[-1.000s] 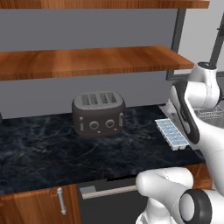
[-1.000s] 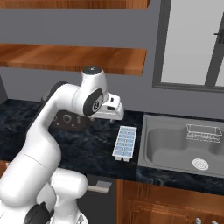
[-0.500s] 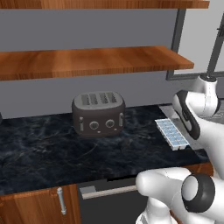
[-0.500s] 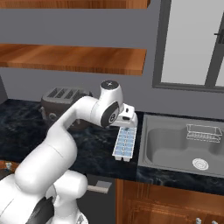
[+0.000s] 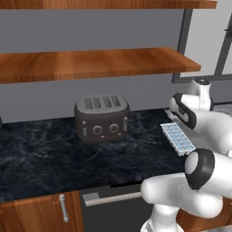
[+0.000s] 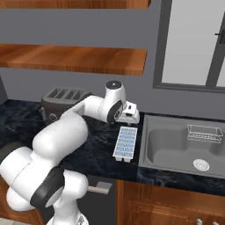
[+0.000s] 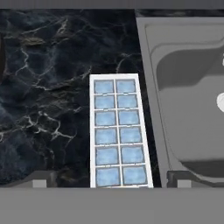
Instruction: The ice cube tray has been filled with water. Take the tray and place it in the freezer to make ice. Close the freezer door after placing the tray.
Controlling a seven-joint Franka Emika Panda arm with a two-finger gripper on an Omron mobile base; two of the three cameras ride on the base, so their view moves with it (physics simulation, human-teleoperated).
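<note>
Ice cube tray (image 7: pixel 119 131) runs off-frame below the wide-open, empty claw (image 7: pixel 112 180).

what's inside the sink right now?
A wire dish rack sits at the back of the sink, with a round drain in front of it. The near inner wall is hidden below the rim.

We found no text, label, brand, number or sign that we could read on anything there.

Kitchen: marble counter (image 5: pixel 54 149), toaster (image 5: pixel 102 118), sink (image 6: pixel 184 149).
</note>
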